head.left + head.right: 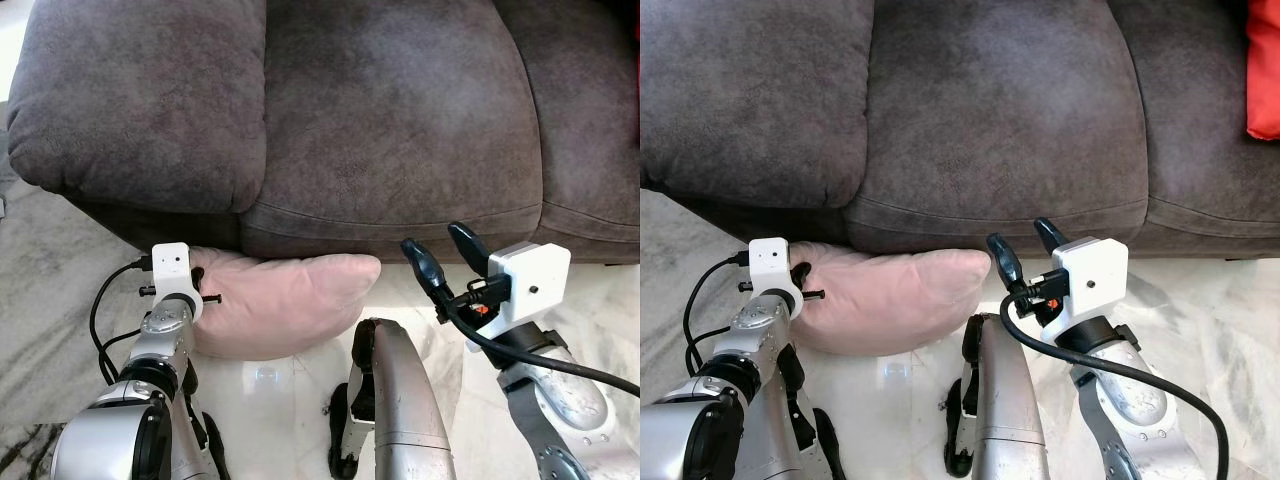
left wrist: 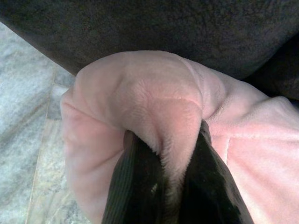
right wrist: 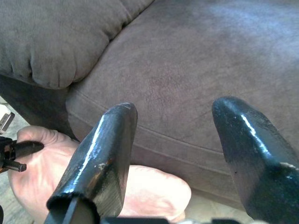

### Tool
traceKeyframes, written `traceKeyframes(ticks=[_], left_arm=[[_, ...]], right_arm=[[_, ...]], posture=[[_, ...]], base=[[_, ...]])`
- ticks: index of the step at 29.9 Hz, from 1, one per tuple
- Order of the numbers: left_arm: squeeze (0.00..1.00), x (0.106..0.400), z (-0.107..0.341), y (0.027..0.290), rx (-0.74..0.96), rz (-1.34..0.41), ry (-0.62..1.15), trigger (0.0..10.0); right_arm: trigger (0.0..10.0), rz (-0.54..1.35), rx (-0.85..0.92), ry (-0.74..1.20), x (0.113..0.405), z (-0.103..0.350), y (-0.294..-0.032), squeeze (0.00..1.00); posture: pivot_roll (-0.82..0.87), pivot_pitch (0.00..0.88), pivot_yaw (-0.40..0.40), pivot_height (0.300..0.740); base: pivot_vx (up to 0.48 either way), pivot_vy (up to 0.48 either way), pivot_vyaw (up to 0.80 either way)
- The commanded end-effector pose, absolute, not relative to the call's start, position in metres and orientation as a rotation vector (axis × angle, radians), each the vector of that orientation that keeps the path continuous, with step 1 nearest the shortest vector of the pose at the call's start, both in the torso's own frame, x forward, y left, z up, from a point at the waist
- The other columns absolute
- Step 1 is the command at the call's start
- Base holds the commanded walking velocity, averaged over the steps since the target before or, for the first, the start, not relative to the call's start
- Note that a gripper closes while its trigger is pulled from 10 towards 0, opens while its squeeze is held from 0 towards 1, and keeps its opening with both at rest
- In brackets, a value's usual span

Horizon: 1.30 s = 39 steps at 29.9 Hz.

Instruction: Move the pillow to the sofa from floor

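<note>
Dark brown suede covers the sofa (image 1: pixel 390 120), which fills the head views from nine o'clock across to three, its seat cushions bulging over the front edge. Pale marbled floor (image 1: pixel 40 350) runs below it. At the two o'clock corner of the right eye view a red cushion (image 1: pixel 1264 70) lies on the seat. The pink pillow (image 1: pixel 285 300) lies on the floor at about seven o'clock, pushed against the sofa base and in front of the overhanging cushion. One of the robot's silver legs (image 1: pixel 400 400) stands just beside the pillow at six o'clock. The left gripper (image 2: pixel 170 175) has its black fingers pinched tight on a fold of the pillow's left end. The right gripper (image 1: pixel 445 255) hovers at four o'clock, fingers spread wide and empty, just off the pillow's right tip
</note>
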State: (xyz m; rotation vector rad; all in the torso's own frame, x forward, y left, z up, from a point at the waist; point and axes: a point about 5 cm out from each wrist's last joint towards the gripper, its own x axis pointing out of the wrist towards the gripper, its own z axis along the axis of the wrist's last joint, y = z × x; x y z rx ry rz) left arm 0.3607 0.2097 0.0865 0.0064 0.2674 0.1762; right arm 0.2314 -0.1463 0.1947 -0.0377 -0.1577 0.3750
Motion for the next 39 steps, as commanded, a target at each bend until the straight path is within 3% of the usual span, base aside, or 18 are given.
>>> traceKeyframes(ticks=[1,13,14,21,39], left_arm=[[0.0,0.351,0.069,0.209,0.016,0.173,0.326,0.0],[0.0,0.346,0.067,0.213,0.046,0.166,0.308,0.0],[0.0,0.346,0.07,0.212,0.067,0.158,0.267,10.0],[0.0,0.345,0.093,0.203,0.095,0.12,0.019,10.0],[0.0,0.316,0.107,0.192,0.08,0.117,-0.143,10.0]], right_arm=[[10.0,0.365,-0.039,-0.139,0.23,0.189,-0.148,0.0],[10.0,0.342,-0.021,-0.166,0.247,0.178,-0.143,0.0],[10.0,0.332,-0.013,-0.165,0.253,0.174,-0.143,0.0],[10.0,0.301,0.003,-0.164,0.267,0.16,-0.143,0.0],[10.0,0.268,0.006,-0.184,0.286,0.141,-0.145,0.0]], posture=[[-0.18,0.393,-0.144,0.5],[-0.12,0.295,-0.094,0.5],[-0.11,0.265,-0.082,0.5],[-0.09,0.188,-0.054,0.5],[-0.04,0.051,-0.03,0.5]], base=[[0.0,0.0,0.0],[0.0,0.0,0.0],[0.0,0.0,0.0],[0.0,0.0,0.0],[0.0,0.0,0.0]])
